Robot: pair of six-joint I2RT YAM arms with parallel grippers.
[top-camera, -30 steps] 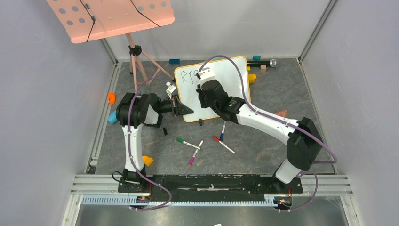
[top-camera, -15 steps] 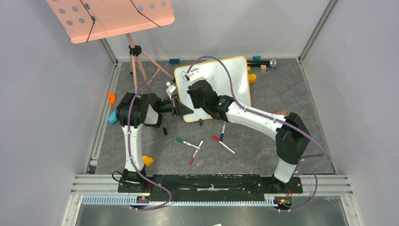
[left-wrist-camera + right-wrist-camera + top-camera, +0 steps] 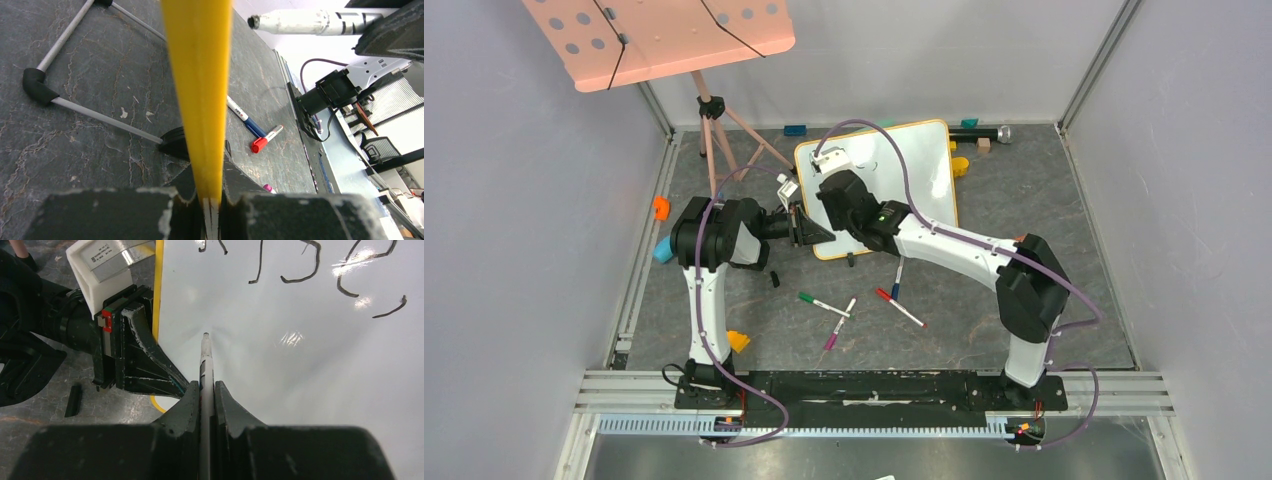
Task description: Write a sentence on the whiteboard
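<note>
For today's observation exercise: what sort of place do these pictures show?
Probably a robotics lab test cell: two arms bolted to a metal rail, plain grey walls boxing in the table, loose markers beside a whiteboard.

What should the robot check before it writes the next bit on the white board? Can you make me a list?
1. Left gripper shut on the yellow rim of the glossy white whiteboard: ok.
2. Right gripper shut on the thin white marker: ok.
3. Marker tip touching the board: cannot tell; it is at the surface or just off it.
4. Bare white space under the dark handwritten letters for more words: ok.
5. Marker tip close to the board's left side, where a new line would start: ok.
</note>
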